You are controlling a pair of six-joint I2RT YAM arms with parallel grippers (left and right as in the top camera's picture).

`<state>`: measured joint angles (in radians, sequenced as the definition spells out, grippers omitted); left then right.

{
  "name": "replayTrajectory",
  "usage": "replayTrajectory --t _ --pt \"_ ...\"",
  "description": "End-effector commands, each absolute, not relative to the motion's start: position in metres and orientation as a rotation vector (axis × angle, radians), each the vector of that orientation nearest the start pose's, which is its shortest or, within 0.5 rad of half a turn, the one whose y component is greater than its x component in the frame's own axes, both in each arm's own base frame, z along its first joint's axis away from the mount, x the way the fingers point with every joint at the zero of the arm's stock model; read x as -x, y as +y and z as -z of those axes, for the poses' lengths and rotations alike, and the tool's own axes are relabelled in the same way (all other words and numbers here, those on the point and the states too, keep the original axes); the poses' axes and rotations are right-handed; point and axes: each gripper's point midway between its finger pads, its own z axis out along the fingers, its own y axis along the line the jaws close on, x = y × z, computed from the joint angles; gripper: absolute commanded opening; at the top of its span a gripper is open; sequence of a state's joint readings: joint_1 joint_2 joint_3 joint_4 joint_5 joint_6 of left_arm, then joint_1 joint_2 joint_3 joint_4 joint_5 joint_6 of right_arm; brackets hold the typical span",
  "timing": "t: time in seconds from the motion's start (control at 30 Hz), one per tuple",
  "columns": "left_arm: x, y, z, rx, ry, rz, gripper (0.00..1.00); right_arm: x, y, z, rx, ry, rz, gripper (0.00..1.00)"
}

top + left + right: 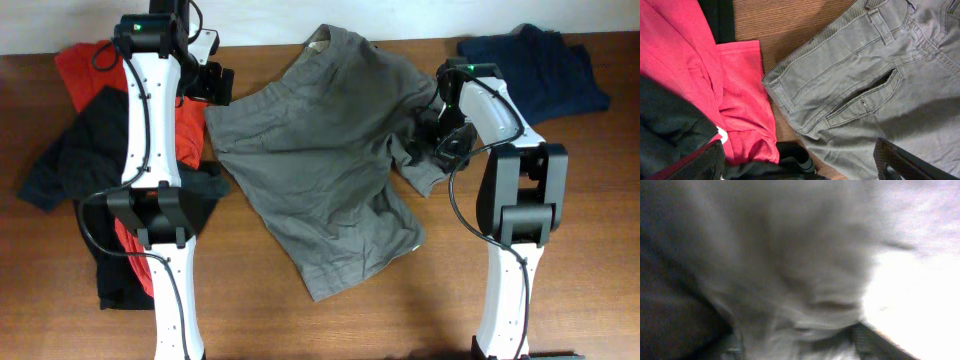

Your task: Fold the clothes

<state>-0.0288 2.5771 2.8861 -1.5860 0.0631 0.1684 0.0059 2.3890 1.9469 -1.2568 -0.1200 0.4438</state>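
Centrally: grey shorts (320,170), one pair, wrinkled, spread mid-frame on the worktop (600,220); long axis from top centre to lower right of centre. Right fingers (447,145): at the shorts' right edge, sunk in cloth, garment lying frame-left of them; grip cannot be told, wrist view blurred. Left fingers (213,84): just beside the upper-left waistband corner; spread wide. Red shirt (85,65), black shirt (70,150): heaped far left.
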Motion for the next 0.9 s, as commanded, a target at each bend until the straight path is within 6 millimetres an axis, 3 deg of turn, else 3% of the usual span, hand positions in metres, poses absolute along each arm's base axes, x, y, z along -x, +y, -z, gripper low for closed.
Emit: replayTrajectory --t 0.0,0.1,0.37,0.47,0.5,0.53,0.57,0.67,0.73,0.87 --pt "-0.532 -0.023 -0.159 -0.302 2.799 0.049 0.95 -0.401 0.008 0.023 -0.817 3.275 0.010 0.38" --pt "-0.532 -0.023 -0.159 -0.302 2.798 0.049 0.96 -0.392 -0.007 0.026 -0.844 3.288 0.087 0.04" --pt "-0.533 -0.023 -0.160 -0.302 2.795 0.047 0.96 -0.385 -0.078 0.003 -1.050 3.199 0.069 0.06" --pt "-0.533 -0.023 -0.160 -0.302 2.795 0.047 0.96 -0.381 -0.095 -0.006 -1.082 3.177 0.046 0.08" --pt "-0.533 -0.023 -0.160 -0.302 2.795 0.047 0.96 -0.381 -0.096 -0.010 -1.064 3.177 0.038 0.13" --pt "-0.533 -0.023 -0.160 -0.301 2.795 0.045 0.96 -0.383 -0.094 -0.016 -0.982 3.190 -0.011 0.32" --pt "-0.533 -0.022 -0.160 -0.301 2.796 0.042 0.96 -0.385 -0.091 -0.020 -0.920 3.198 -0.049 0.40" --pt "-0.533 -0.022 -0.160 -0.302 2.797 0.042 0.96 -0.391 -0.082 -0.039 -0.800 3.178 -0.089 0.79" --pt "-0.531 -0.025 -0.159 -0.398 2.786 0.051 0.95 -0.396 -0.074 -0.064 -0.712 3.135 -0.124 0.89" --pt "-0.523 -0.054 -0.161 -0.758 2.695 0.210 0.95 -0.400 -0.058 -0.112 -0.549 3.042 -0.234 0.90"
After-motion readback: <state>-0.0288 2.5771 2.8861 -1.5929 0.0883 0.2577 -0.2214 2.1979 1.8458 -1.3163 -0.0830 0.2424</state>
